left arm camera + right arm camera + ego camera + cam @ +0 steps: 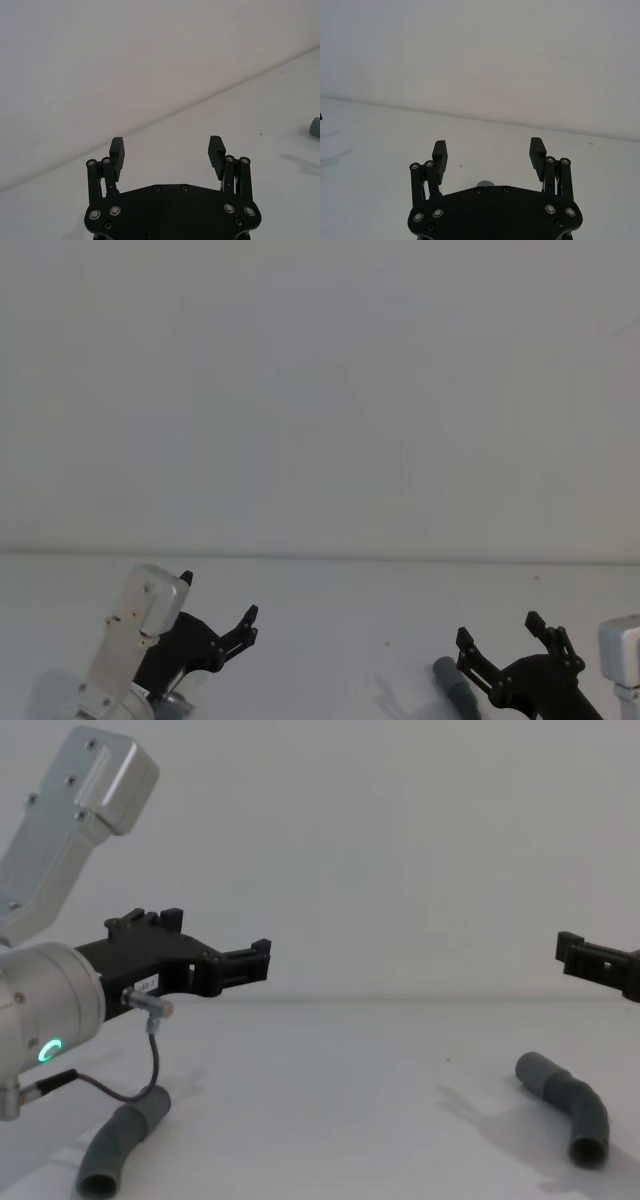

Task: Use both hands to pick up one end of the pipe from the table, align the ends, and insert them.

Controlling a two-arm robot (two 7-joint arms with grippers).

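Jaws spread, the left gripper and right gripper hang over the table; left piece and right piece lie ungrasped toward its side edges. Next, likely: descend and grip.

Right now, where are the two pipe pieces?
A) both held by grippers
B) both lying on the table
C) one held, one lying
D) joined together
B: the left piece and right piece lie apart on the table; the left gripper and right gripper are open and empty.
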